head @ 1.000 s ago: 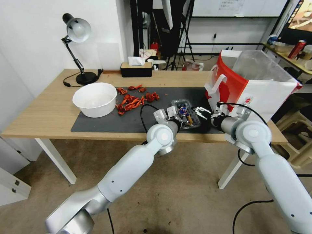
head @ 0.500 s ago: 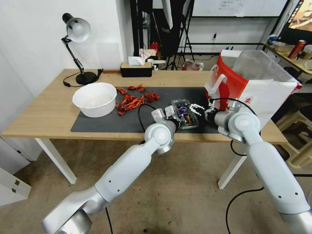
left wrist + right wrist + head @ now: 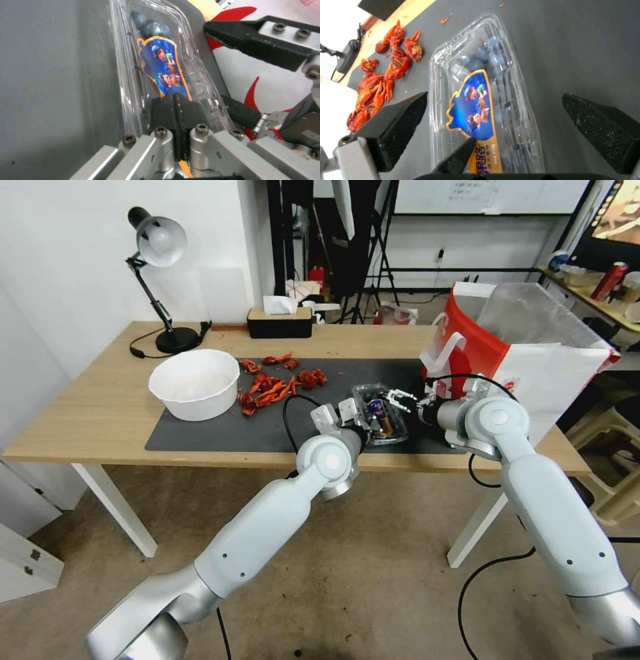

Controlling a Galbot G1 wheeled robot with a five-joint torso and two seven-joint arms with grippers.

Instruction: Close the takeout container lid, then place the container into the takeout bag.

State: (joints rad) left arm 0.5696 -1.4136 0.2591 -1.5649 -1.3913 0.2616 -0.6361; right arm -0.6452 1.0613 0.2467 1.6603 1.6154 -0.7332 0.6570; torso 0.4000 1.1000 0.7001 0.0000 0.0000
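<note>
The takeout container lies on the dark mat, a clear clamshell with blueberries inside. Its lid, bearing a blue and orange label, lies down over the berries. My left gripper is shut, its tips resting on the lid's near end beside the label. My right gripper hangs open over the container's right side, its fingers spread wider than the box and not touching it. The takeout bag, white with a red side panel and clear liner, stands open at the table's right end.
A big white bowl sits at the mat's left end, with red crayfish shells scattered between it and the container. A desk lamp and a tissue box stand at the back. The table's front edge runs just below the container.
My right gripper has moved left, away from the bag, to hang over the container's right side. The left gripper has stayed on the container.
</note>
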